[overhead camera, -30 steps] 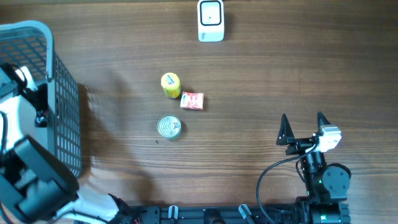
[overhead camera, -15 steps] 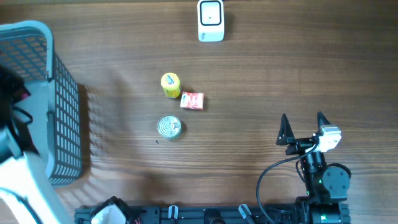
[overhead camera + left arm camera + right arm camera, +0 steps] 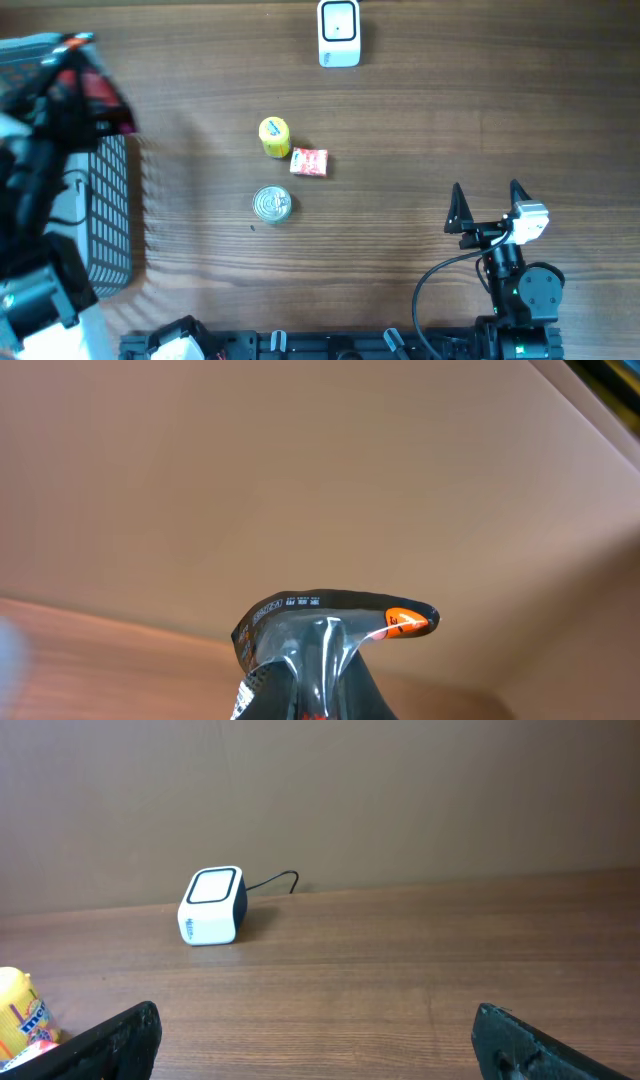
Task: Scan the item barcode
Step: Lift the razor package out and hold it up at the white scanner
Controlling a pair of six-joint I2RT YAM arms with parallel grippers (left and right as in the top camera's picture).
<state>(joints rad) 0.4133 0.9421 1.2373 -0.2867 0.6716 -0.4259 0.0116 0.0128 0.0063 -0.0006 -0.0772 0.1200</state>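
My left gripper is shut on a dark, shiny plastic packet with an orange corner and small print. The packet's edge stands up between the fingers. From overhead this arm is a blur high over the basket at the far left, with the packet showing dark and red. The white barcode scanner stands at the table's far edge, and it also shows as a white scanner in the right wrist view. My right gripper rests open and empty near the front right.
A grey mesh basket stands at the left edge. A yellow can, a small red packet and a round tin lie together mid-table. The scanner's cable runs back towards the wall.
My left arm has come up out of the basket with the packet and swung towards the table's far left. The right arm has not moved.
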